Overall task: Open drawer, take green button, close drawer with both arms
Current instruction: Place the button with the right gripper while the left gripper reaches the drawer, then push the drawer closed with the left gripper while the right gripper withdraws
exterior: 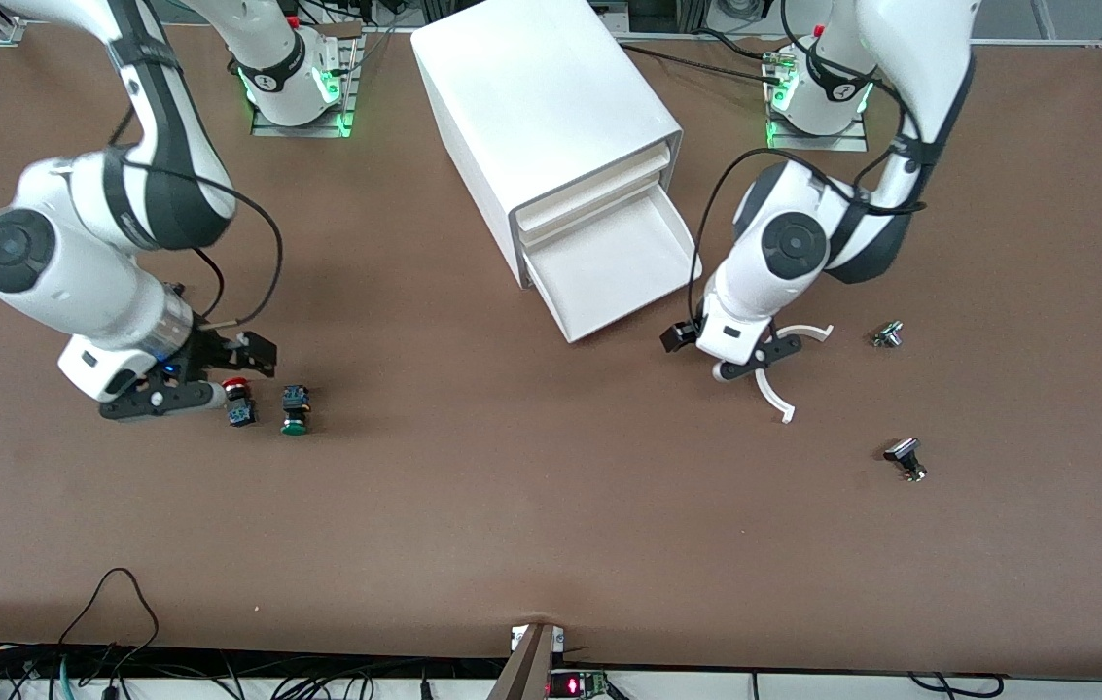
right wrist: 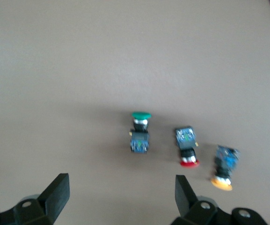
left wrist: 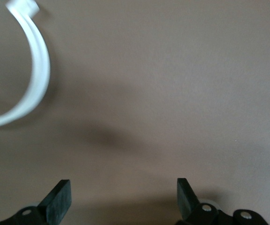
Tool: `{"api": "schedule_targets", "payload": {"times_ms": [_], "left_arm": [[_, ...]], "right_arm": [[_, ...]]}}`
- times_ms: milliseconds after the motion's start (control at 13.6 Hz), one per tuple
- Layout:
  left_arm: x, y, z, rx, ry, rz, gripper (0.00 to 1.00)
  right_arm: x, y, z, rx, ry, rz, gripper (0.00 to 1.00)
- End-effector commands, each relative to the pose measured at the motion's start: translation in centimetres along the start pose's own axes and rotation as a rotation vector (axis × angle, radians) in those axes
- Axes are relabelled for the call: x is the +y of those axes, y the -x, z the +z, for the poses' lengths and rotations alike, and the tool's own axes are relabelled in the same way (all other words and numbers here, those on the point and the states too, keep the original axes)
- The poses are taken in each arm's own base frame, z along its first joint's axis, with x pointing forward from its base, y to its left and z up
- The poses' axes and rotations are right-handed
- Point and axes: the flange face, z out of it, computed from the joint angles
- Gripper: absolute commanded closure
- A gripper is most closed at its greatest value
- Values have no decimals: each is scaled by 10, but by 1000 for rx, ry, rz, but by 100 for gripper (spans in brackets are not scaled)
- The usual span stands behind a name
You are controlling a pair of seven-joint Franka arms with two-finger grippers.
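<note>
At the middle of the table's robot edge stands the white cabinet [exterior: 544,107], its lowest drawer [exterior: 614,262] pulled out toward the front camera and showing a bare white floor, while the two upper drawers [exterior: 599,190] sit nearly flush. The green button [exterior: 295,409] lies on its side on the brown table [exterior: 531,506] toward the right arm's end, well apart from the cabinet and nearer to the front camera than it; in the right wrist view the green button [right wrist: 140,132] has its cap pointing one way and the red button [right wrist: 186,148] beside it points the reverse way, with a yellow button [right wrist: 224,167] just past the red one. The right gripper [exterior: 183,387] hovers high over the table beside the red button [exterior: 237,401], fingers spread wide with nothing between them; it does not touch that button. The left gripper [exterior: 760,362] hangs over the table near the open drawer's corner, its black fingers [left wrist: 57,200] also apart and empty, with a curved white piece [left wrist: 34,70] lying on the table below it. Two small metal-tipped parts [exterior: 906,457] lie toward the left arm's end, the second part [exterior: 888,335] farther from the front camera.
</note>
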Motion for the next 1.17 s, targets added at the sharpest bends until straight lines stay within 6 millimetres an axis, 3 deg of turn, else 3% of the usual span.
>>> {"api": "schedule_targets", "payload": {"times_ms": [0, 147, 440, 661, 1101], "left_arm": [[2, 31, 8, 14, 16, -36, 1], [10, 49, 16, 6, 6, -65, 1], [12, 72, 30, -27, -43, -83, 1], [22, 110, 33, -85, -110, -32, 1], [41, 158, 36, -135, -118, 46, 1]], "right_arm": [[21, 27, -61, -1, -12, 22, 0], [38, 46, -104, 20, -8, 46, 0], [38, 63, -162, 14, -9, 48, 0], [37, 73, -206, -23, 4, 191, 0], [41, 75, -221, -5, 50, 202, 0]]}}
